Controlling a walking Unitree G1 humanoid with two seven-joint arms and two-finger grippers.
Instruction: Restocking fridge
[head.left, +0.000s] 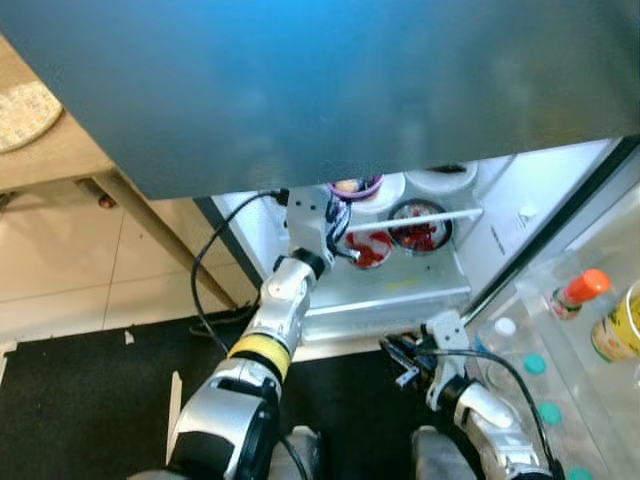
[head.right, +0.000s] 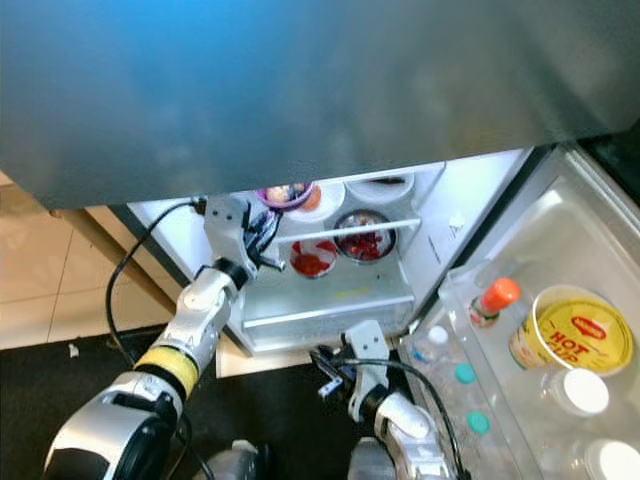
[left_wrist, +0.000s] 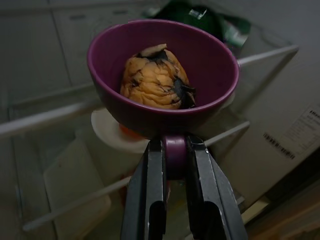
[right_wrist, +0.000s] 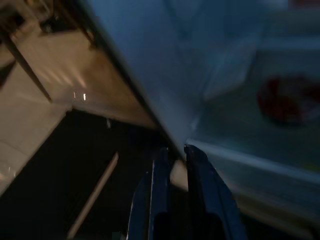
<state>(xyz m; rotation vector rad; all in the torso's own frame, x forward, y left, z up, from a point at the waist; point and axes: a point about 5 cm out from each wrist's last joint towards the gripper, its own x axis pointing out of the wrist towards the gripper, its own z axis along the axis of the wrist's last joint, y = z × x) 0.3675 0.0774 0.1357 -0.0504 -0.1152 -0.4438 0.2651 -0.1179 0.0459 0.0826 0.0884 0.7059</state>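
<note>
We note a purple bowl (left_wrist: 162, 75) holding orange food with black streaks (left_wrist: 156, 77), black gripper (left_wrist: 174, 150) fingers, and an orange-capped bottle (head.right: 494, 300).

Off to the left, a light wooden table (head.left: 60, 150), carrying a round woven mat (head.left: 22, 112) cut off by the picture's edge. Beneath it, a slanting wooden leg (head.left: 165, 235) running down towards the floor. Below that, pale beige floor tiles (head.left: 70, 270) with thin grout lines. Nearer, a black floor mat (head.left: 90, 400) butting against the tiles. On the black mat near that border, a small white scrap (head.left: 128, 338); further in, a pale narrow strip (head.left: 174, 410) lying lengthwise.
</note>
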